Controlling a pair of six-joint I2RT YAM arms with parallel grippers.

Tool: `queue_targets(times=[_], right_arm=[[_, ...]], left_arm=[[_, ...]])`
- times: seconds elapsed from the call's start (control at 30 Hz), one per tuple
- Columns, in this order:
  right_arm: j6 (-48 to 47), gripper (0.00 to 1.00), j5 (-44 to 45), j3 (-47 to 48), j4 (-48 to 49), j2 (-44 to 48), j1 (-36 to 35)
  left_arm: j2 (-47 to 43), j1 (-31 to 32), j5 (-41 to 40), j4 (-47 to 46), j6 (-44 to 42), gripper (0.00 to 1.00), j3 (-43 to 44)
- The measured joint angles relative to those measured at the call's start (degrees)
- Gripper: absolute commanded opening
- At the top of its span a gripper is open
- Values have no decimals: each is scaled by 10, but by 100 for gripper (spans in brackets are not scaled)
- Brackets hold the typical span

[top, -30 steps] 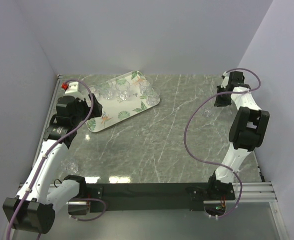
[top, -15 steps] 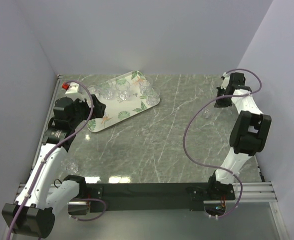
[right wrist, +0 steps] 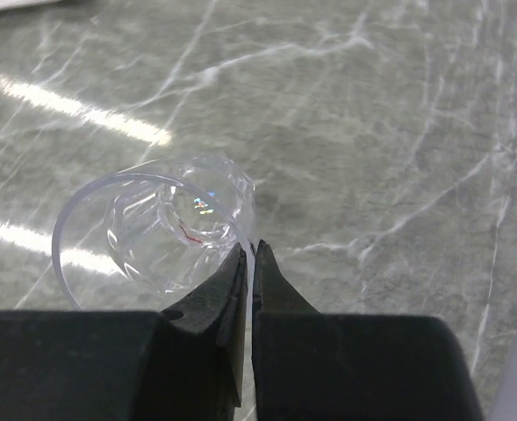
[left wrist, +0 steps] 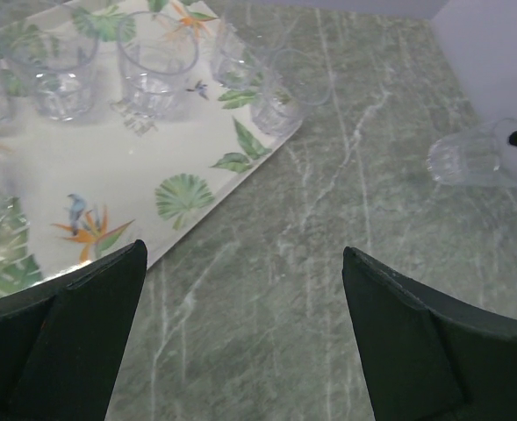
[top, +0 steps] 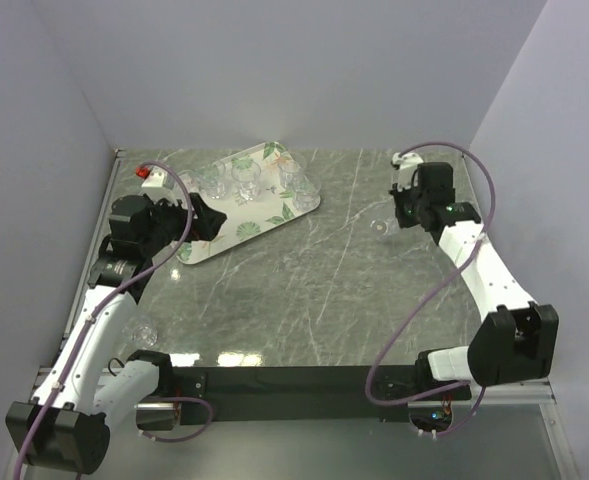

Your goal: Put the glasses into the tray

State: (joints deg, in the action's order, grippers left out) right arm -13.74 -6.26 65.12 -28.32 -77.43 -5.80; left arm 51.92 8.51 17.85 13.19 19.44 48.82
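Right pincer clenched on glass rim | left pincer released, by tray edge

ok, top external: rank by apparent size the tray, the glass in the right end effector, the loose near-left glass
1. tray, far largest.
2. held glass in the right end effector and loose near-left glass: look alike, not ranked.

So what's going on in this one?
The right gripper is shut on the rim of one glass, tipped sideways, well right of the tray. The tray at the far left holds several glasses. The left gripper hovers open by the tray's edge, holding nothing.
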Motion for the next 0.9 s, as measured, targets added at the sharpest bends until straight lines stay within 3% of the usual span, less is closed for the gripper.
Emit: queue_targets(times=[0.4, 0.9], right_arm=[[-30, 0, 55, -38, 9, 102, -146], [-25, 0, 120, -74, 35, 109, -235]], left_arm=[[68, 21, 101, -64, 92, 99, 0], [165, 211, 26, -146, 216, 99, 0]])
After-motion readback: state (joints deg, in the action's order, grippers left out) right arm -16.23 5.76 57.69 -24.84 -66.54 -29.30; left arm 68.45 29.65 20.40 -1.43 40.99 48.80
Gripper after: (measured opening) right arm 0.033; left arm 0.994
